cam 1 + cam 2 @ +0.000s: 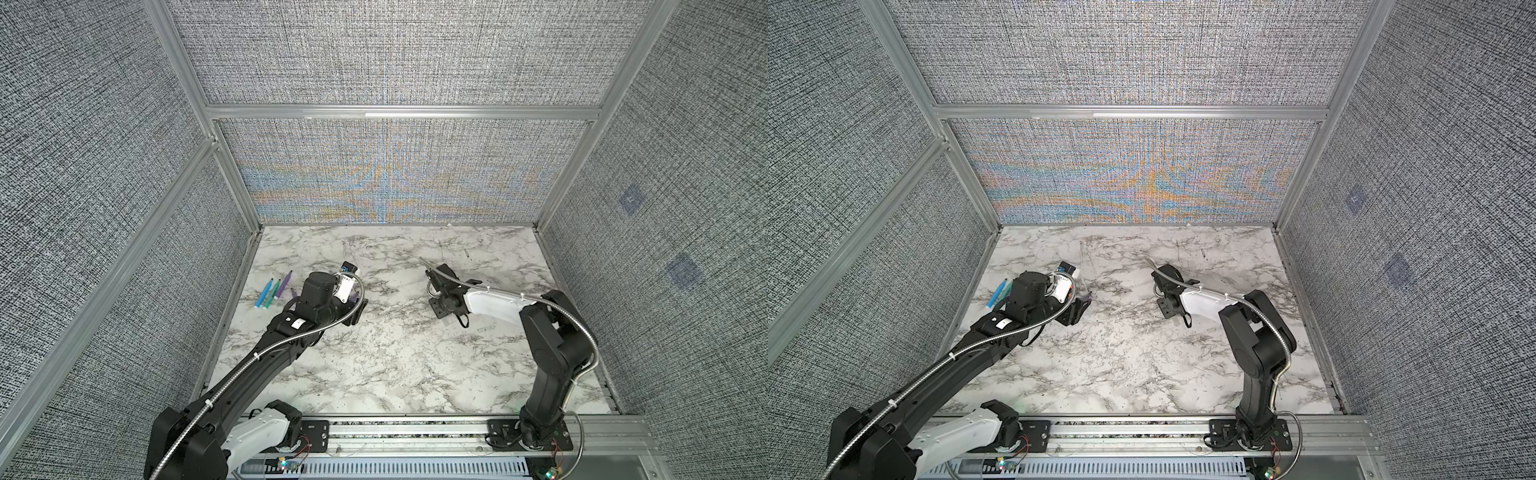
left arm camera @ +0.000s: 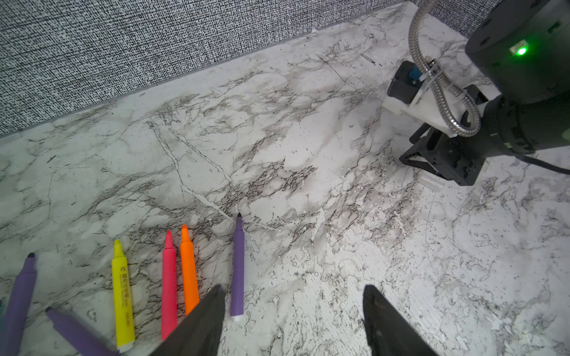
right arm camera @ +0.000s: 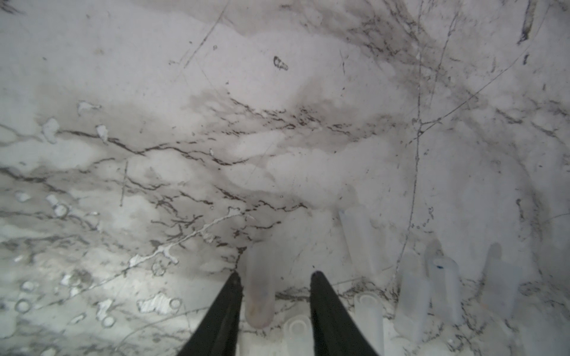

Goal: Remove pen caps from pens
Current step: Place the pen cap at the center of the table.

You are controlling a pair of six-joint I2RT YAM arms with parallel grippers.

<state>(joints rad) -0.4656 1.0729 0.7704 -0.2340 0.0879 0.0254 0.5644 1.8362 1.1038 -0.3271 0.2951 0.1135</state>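
Left gripper (image 2: pixel 293 320) sits closest to its wrist lens, jaws spread, nothing held between them. Purple pen (image 2: pixel 237 268), dark tip bare, lies on the marble tabletop (image 2: pixel 308 138) just beside one finger, inside the gap as seen. Orange pen (image 2: pixel 188 271), pink-red pen (image 2: pixel 169 283) and yellow pen (image 2: pixel 121 292) lie in a row beyond it. Right gripper (image 3: pixel 275 274): jaws apart, not pinching. Clear pen cap (image 3: pixel 260 286) lies between them, close against one finger, with a gap to the other. Loose caps (image 3: pixel 444 286) are clustered just beside.

Some pens (image 1: pixel 272 294) behind left arm (image 1: pixel 309 305)
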